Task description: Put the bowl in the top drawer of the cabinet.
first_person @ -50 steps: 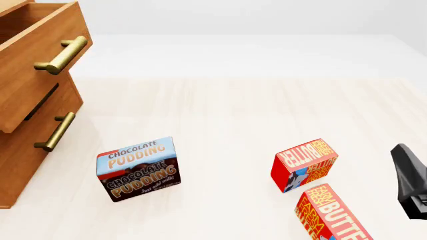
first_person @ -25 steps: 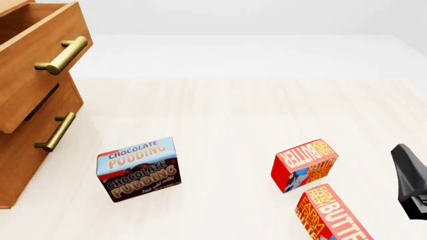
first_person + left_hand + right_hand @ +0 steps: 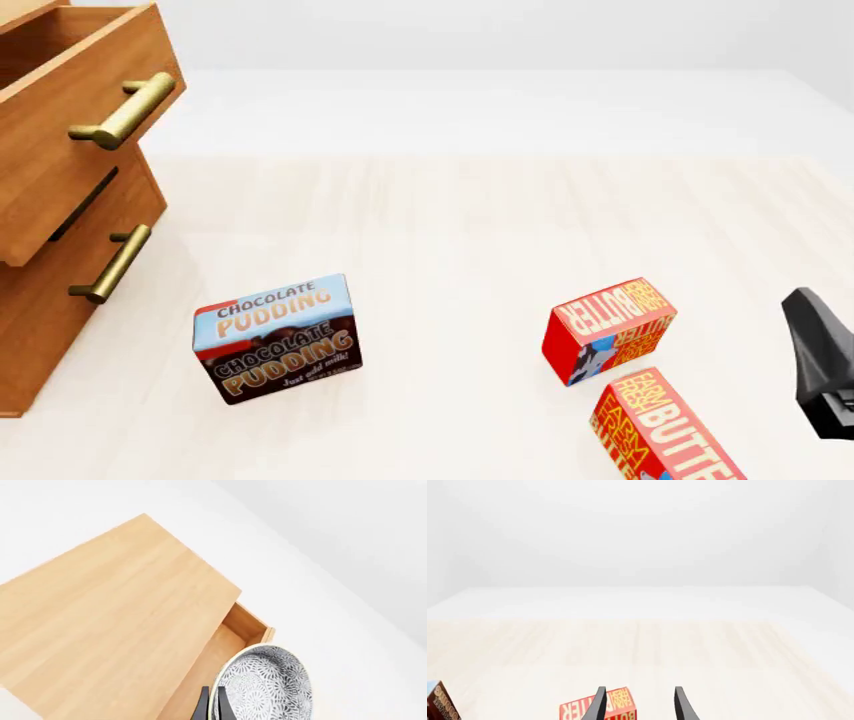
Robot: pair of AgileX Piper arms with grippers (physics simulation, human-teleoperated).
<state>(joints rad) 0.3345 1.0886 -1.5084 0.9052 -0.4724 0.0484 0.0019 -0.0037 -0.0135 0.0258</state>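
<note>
The bowl (image 3: 270, 687), grey-and-white patterned with a pale rim, shows only in the left wrist view. My left gripper (image 3: 212, 702) is shut on its rim. The bowl hangs tilted above the front end of the open top drawer (image 3: 223, 647), beside the cabinet's flat wooden top (image 3: 107, 610). In the front view the cabinet (image 3: 40, 300) stands at the far left, and the top drawer (image 3: 80, 75) is pulled out with its brass handle (image 3: 127, 110) showing. My right gripper (image 3: 639, 705) is open and holds nothing. It rests low at the right edge of the table (image 3: 821, 365).
A chocolate pudding box (image 3: 276, 338) stands in front of the cabinet. Two red butter boxes (image 3: 610, 328) (image 3: 667, 430) lie near my right gripper. The lower drawer's handle (image 3: 114, 265) sits under the pulled-out one, and the lower drawer is shut.
</note>
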